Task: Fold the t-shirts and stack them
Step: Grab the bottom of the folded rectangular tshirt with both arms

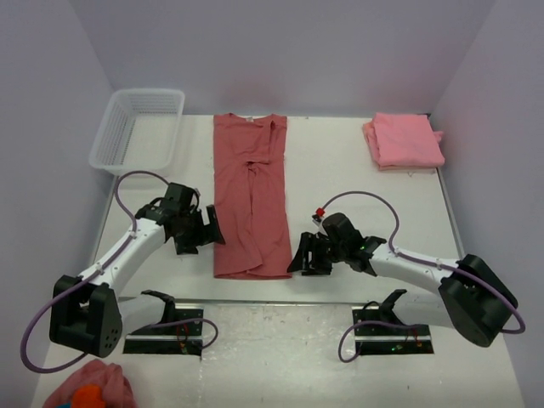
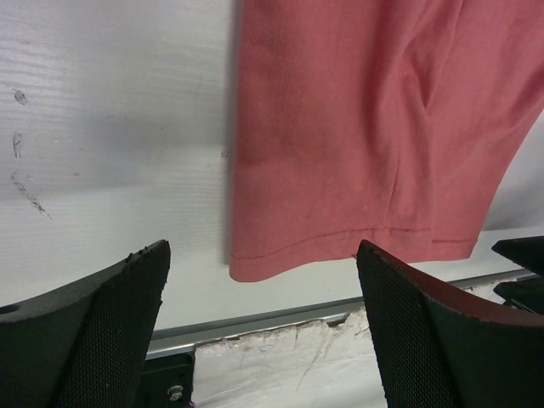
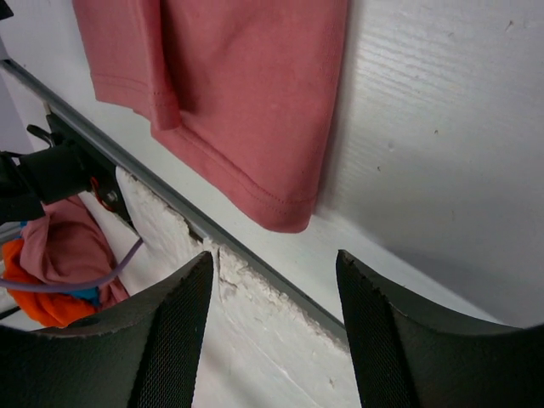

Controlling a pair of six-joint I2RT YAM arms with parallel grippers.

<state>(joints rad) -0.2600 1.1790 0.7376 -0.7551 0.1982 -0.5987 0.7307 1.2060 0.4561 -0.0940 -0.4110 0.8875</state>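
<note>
A dusty-red t-shirt (image 1: 251,197) lies flat in the table's middle, folded lengthwise into a long strip with sleeves tucked in. Its hem (image 2: 340,242) shows just beyond my left gripper's tips, and its near right corner (image 3: 285,208) shows ahead of my right gripper. My left gripper (image 1: 206,229) hovers open just left of the strip's lower edge, holding nothing. To the right of the strip's near corner my right gripper (image 1: 303,255) is open and empty too. A folded pink t-shirt (image 1: 405,141) rests at the back right.
A white mesh basket (image 1: 138,127) stands at the back left. A pink cloth lump with an orange patch (image 1: 90,389) lies off the near left corner, also in the right wrist view (image 3: 59,263). A metal strip (image 1: 280,302) edges the table in front.
</note>
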